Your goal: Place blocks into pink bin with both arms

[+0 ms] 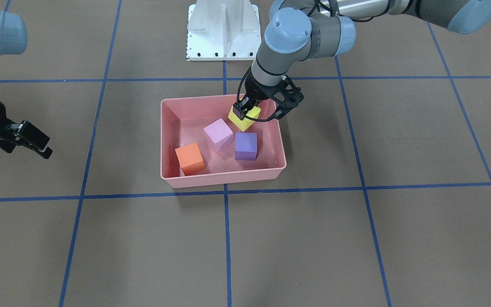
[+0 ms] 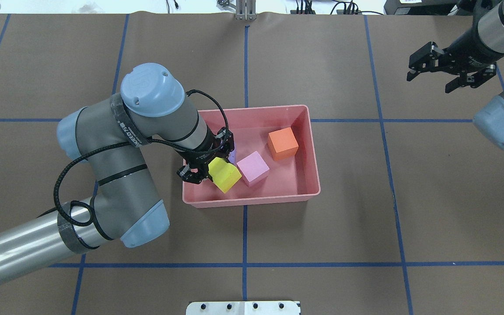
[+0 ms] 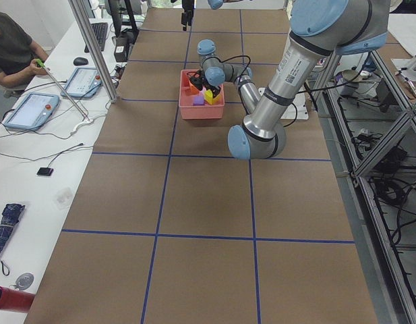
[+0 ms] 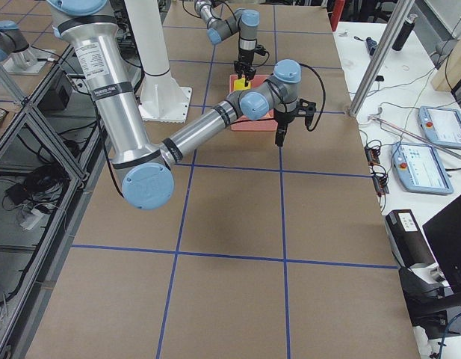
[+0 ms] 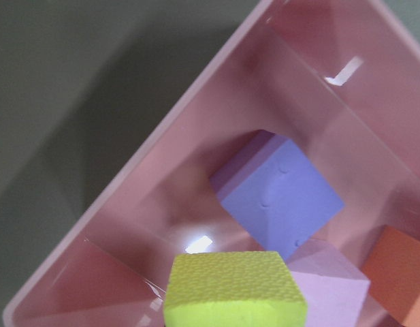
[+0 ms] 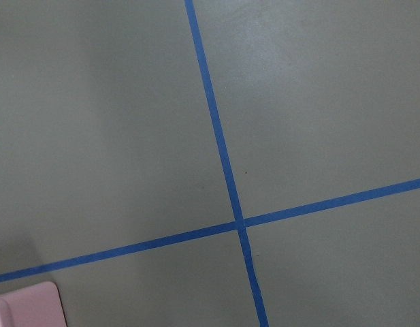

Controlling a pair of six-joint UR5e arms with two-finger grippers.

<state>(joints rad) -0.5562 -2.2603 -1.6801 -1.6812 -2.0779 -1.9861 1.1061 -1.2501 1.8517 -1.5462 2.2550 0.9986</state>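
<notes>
my left gripper [image 1: 245, 111] is clenched on the yellow block [image 2: 226, 176]. the block sits tilted between the fingers, inside the pink bin [image 1: 224, 179], at the corner nearest the robot's base on its left side. i cannot tell whether the block touches the bin floor.

i count four blocks, one of each colour, and all four are within the bin walls. three rest on the floor:
- the purple block [image 1: 246, 146] is just beside the yellow one, on the side away from the robot.
- the light pink block [image 1: 218, 134] is near the middle, close against the purple.
- the orange block [image 1: 190, 158] stands a little apart, toward the far corner on the robot's right.

there is one bin and two grippers. my right gripper [image 2: 429, 81] hangs with its fingers spread, well apart from the bin, over the brown table [image 1: 399, 238] on the robot's right.
</notes>
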